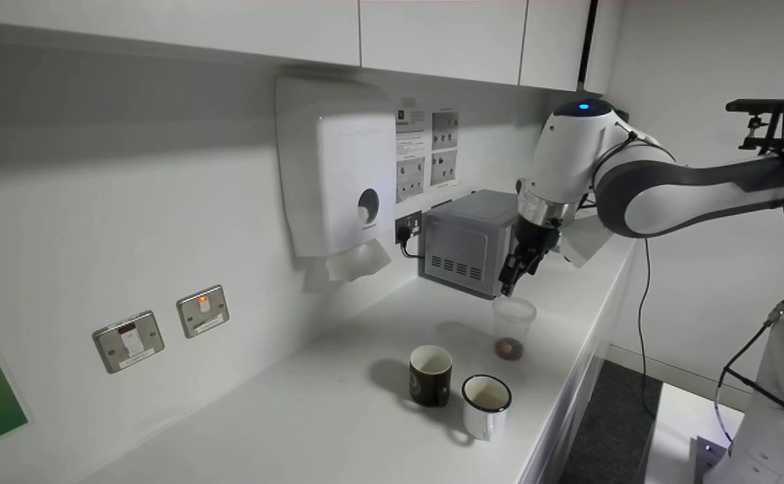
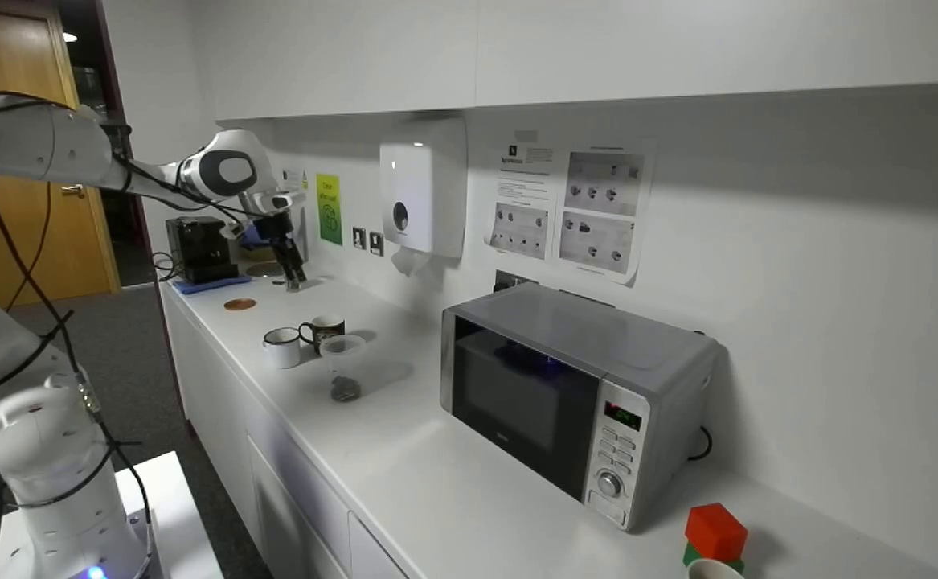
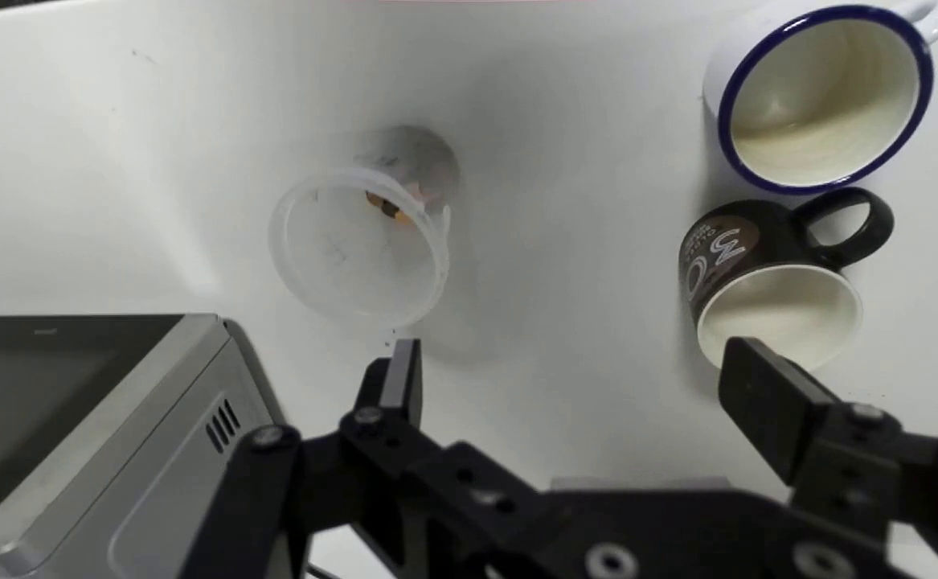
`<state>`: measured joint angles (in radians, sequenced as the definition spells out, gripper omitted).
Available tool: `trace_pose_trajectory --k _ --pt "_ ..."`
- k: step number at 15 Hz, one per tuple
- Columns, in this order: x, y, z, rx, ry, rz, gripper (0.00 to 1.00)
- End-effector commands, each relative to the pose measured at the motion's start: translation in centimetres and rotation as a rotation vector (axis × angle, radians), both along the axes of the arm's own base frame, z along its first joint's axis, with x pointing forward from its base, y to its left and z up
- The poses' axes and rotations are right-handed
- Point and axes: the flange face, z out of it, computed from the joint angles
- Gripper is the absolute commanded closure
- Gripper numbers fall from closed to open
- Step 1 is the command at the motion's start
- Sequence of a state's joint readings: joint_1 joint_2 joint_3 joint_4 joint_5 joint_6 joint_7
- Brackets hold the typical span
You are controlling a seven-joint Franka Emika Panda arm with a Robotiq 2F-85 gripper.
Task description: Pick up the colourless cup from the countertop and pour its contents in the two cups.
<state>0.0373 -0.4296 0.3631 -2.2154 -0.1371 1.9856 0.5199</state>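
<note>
I am hovering over the white table point(image 1: 284, 437) with my jaws spread wide, while the colourless cup point(image 1: 513, 323), brown bits point(image 1: 508, 349) lying at its bottom, is standing upright toward the front edge; the dark mug point(image 1: 428, 384) and the white mug point(image 1: 484, 417) are standing side by side, the white one nearer that edge.

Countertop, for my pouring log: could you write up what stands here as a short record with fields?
Surface: countertop, plain white
Source: clear cup, upright on the countertop
Inside: dark contents at its bottom, kind unclear
Targets: dark mug and white mug, both upright, side by side
Tool: gripper open, above the countertop, holding nothing
Nearby: microwave, display lit
Status: clear cup not yet gripped
</note>
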Motion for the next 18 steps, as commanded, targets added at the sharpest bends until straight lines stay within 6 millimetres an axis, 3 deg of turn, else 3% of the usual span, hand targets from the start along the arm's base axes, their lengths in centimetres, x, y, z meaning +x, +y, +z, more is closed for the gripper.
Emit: trace_pose_trajectory --k 1,9,14,18 --pt "3.1 -2.2 -0.6 -0.017 -0.001 0.105 0.0" --pt "7.2 -8.2 -5.3 0.081 0.178 0.129 0.0" --pt "9.2 -8.4 -7.7 0.174 0.295 0.138 0.0" --pt "10.5 -8.8 -9.0 0.146 0.336 0.115 0.0"
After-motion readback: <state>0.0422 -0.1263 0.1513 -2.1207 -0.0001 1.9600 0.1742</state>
